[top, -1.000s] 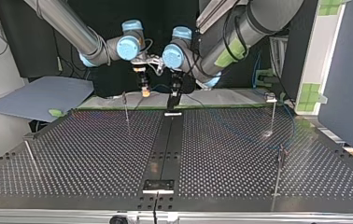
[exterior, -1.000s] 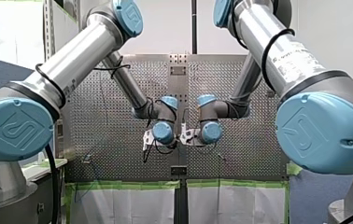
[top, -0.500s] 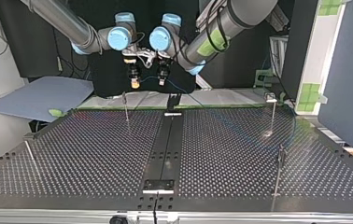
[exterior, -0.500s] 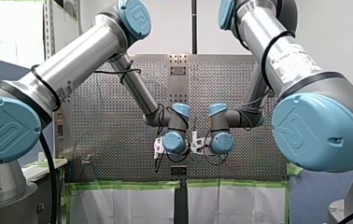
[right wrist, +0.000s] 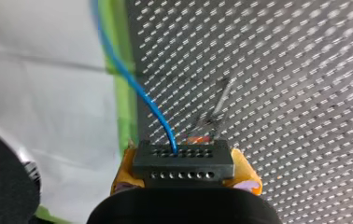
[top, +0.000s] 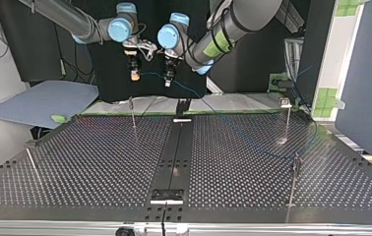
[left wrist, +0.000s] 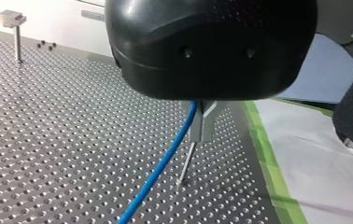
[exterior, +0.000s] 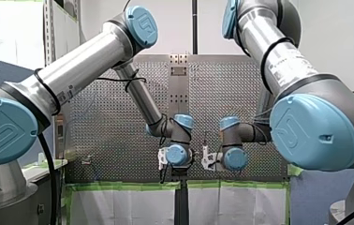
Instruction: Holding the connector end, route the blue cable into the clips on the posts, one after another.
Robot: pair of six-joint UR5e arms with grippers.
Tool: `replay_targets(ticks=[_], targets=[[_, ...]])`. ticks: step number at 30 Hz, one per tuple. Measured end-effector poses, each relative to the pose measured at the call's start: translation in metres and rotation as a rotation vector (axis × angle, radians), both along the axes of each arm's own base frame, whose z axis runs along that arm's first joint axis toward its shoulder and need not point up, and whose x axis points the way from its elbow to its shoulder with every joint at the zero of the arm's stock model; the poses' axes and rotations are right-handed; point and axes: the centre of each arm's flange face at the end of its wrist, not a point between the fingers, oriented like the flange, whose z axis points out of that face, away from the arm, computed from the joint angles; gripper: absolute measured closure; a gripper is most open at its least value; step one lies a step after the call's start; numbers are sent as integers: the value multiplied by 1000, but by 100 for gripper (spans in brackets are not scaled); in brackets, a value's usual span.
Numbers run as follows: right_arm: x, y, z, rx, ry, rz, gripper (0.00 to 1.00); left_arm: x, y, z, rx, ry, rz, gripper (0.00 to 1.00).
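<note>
Item 1: my right pincer. Its yellow pads are clamped tight on the black rectangular connector block, which shows two rows of small holes. It hangs clear above the perforated metal table.

Item 2: thin blue cable. It leaves the block's upper row of holes and arcs ahead of my right pincer, crossing the green tape strip at the table's edge.

Item 3: my left pincer. It has a black housing and metal fingers drawn together around the cable (the housing half hides the grip). The cable slopes away beneath it toward the table.

Item 4: slim metal post. It stands on the table just ahead of my left pincer, beside the cable.

Item 5: both pincers hang near each other above the table's edge, with the cable spanning between them.
</note>
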Motion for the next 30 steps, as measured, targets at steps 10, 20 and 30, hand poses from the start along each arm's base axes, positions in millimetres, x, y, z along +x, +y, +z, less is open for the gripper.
replay_targets(ticks=[10,20,30], targets=[[-26,-16,-29,-3,-22,-33,100,5,-3,1,-47,-19,-11,100],[-52,-46,-27,-34,-62,-37,100,-8,-11,-30,-7,29,-39,100],[-63,-58,-26,-44,-70,17,100,-17,-35,-66,31,51,-25,100]])
